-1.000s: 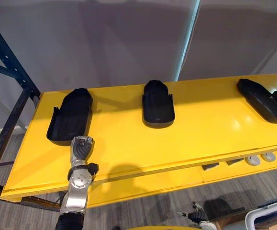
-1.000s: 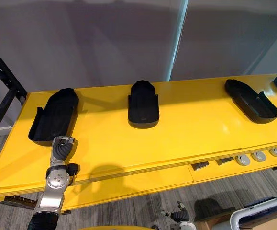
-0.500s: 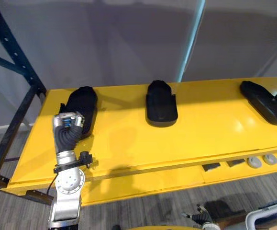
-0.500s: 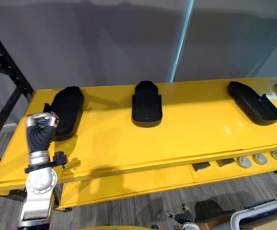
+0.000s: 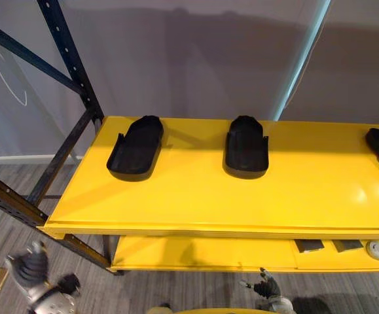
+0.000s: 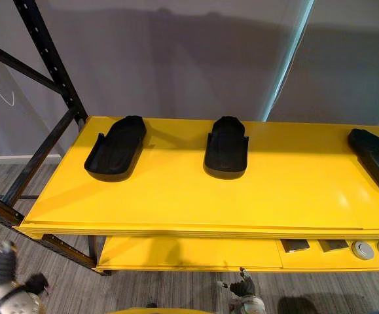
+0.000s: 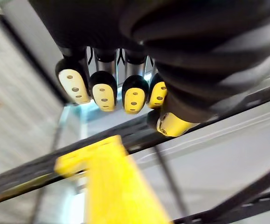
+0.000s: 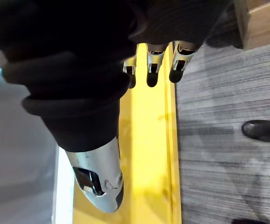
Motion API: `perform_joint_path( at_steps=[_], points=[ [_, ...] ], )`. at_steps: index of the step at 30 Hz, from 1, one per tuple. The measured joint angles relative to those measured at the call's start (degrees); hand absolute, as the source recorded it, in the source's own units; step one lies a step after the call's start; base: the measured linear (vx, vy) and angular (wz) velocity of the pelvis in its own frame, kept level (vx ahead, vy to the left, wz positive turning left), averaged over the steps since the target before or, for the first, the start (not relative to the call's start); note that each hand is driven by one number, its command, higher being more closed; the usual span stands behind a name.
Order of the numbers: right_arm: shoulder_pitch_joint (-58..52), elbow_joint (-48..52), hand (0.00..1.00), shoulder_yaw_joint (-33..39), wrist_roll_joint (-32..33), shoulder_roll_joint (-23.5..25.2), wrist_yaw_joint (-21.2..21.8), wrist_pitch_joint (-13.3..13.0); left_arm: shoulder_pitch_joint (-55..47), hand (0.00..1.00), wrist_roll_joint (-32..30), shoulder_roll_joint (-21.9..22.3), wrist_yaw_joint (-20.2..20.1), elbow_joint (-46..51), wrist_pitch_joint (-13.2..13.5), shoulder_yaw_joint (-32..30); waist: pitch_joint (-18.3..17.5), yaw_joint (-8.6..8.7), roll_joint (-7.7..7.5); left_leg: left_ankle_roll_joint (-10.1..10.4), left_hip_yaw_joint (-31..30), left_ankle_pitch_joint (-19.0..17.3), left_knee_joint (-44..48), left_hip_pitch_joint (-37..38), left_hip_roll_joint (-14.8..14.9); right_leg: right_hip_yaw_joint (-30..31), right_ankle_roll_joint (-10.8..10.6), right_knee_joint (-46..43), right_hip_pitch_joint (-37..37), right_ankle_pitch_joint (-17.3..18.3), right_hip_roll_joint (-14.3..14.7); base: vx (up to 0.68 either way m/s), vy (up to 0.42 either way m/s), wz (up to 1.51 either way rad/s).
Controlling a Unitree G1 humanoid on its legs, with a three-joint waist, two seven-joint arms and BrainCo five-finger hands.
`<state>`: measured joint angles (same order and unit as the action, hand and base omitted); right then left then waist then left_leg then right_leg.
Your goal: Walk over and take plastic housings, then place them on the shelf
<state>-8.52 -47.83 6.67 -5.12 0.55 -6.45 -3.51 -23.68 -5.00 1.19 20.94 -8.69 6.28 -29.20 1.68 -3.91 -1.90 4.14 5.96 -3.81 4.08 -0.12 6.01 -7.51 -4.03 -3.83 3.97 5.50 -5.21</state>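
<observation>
On the yellow shelf (image 5: 196, 196) lay three black housings, well apart in a row and nearer the wall than the front edge. At the left, by the dark rack post (image 5: 71, 65), the left housing (image 5: 135, 147) had its long axis running front to back but slanted, rounded end toward the wall, open wider end toward the front and left. Next along, the middle housing (image 5: 246, 147) lay straight front to back, narrow rounded end to the wall. At the right border the third housing (image 6: 376, 159) lay slanted and partly cut off. In front of the shelf's left end the left hand (image 5: 29, 268) was held up, fingers (image 7: 104, 91) relaxed, holding nothing. Lower, the right hand (image 5: 266, 288) also had loose fingers (image 8: 178, 63) and held nothing.
</observation>
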Motion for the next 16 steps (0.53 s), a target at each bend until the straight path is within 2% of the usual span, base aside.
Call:
perform_joint_path(
  at_steps=[3,6,11,16],
  points=[
    [-0.5,0.0,0.00,-0.1,0.0,0.3,0.0,0.1,1.0,0.00,1.0,0.5,-3.0,-13.8,-1.4,2.0,-0.3,-0.03,-0.86,0.0,0.1,0.0,0.0,0.0,-0.1,0.0,-0.1,-0.1,-0.1,0.2,-0.2,0.02,0.006,0.00],
    [-0.5,0.0,0.00,0.1,0.0,0.3,0.0,0.1,2.1,0.00,1.0,0.9,-6.1,-22.5,-1.9,4.6,-0.4,0.01,-1.04,0.0,0.4,0.0,-0.1,0.7,-0.5,0.2,-0.3,-0.2,-0.1,0.3,-0.6,0.03,0.018,-0.03],
    [-1.5,-0.4,0.00,0.3,0.1,0.2,-0.1,0.1,5.1,0.00,1.1,0.7,-7.8,-28.2,-1.9,6.2,-0.5,0.11,0.30,-0.2,0.5,0.2,-1.5,1.1,-1.1,0.2,-0.6,-0.3,-0.2,0.6,-1.0,-0.01,0.002,0.00],
    [-1.6,-1.4,0.00,0.9,0.3,0.1,-0.1,0.1,7.1,0.00,-0.3,0.7,-8.5,-32.1,-1.8,10.3,-0.5,0.18,0.71,-0.2,0.8,1.1,-4.0,2.8,-1.9,0.5,-0.8,0.1,-0.3,0.7,-0.9,0.03,0.005,-0.03]
  ],
)
